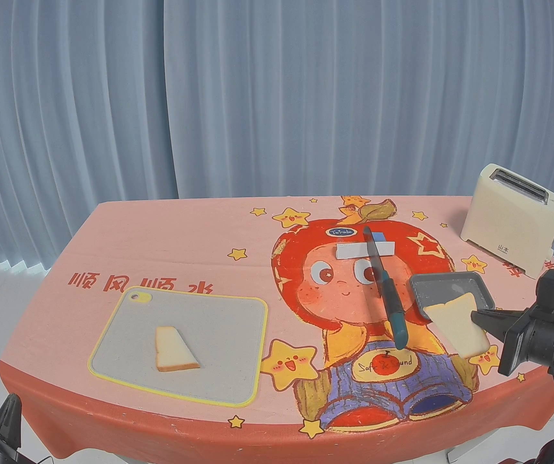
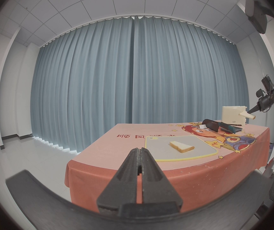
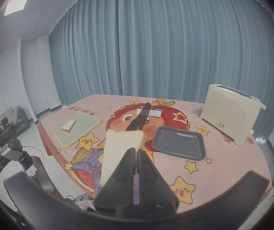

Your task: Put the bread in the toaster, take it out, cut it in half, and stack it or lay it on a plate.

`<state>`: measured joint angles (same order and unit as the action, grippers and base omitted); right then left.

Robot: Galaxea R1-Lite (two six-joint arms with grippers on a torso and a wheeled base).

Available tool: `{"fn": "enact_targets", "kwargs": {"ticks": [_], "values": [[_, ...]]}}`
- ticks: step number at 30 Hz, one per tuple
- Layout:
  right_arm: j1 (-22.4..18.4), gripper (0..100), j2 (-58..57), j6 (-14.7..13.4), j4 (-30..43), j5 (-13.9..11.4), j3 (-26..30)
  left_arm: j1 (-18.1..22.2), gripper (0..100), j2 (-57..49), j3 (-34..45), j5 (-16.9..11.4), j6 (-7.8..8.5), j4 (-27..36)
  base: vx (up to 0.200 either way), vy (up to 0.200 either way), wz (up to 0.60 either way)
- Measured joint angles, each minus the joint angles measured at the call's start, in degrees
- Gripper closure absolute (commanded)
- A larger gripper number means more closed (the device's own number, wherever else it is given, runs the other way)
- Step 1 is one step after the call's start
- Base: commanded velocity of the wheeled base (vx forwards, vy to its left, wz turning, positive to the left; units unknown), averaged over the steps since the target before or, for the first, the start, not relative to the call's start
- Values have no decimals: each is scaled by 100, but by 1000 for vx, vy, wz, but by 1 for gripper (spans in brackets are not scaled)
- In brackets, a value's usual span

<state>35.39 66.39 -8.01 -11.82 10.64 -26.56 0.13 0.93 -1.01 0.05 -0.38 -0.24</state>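
My right gripper point(image 1: 478, 318) is shut on a pale half slice of bread point(image 1: 459, 323), point(image 3: 119, 152), held in the air at the near right corner of the table, partly over the dark tray point(image 1: 452, 287). A second half slice point(image 1: 174, 350) lies on the grey cutting board point(image 1: 232, 317) at the front left. The cream toaster point(image 1: 514, 217) stands at the far right with its slot up. A knife with a blue handle point(image 1: 385, 287) lies mid-table, its blade resting on a white block point(image 1: 365, 249). My left gripper point(image 2: 140, 151) is shut and empty, low beyond the table's front left corner.
The dark tray point(image 3: 179, 142) lies between the knife point(image 3: 140, 118) and the toaster point(image 3: 231, 111). The pink printed tablecloth point(image 1: 161, 246) covers the table, bare at the back left. A grey-blue curtain point(image 1: 277, 78) hangs behind.
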Motion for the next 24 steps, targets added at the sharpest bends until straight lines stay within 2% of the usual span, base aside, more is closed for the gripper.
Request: {"fn": "enact_targets", "kwargs": {"ticks": [5,16,24], "values": [[-166,100,43,-4,0,110,-55,0,100,0,0,-2,2,2,0,0,0],[-678,100,94,-35,-18,139,-218,-4,100,0,0,-5,6,0,0,0,0],[-607,100,74,0,0,176,-223,-4,100,0,0,-5,6,0,0,0,0]]}}
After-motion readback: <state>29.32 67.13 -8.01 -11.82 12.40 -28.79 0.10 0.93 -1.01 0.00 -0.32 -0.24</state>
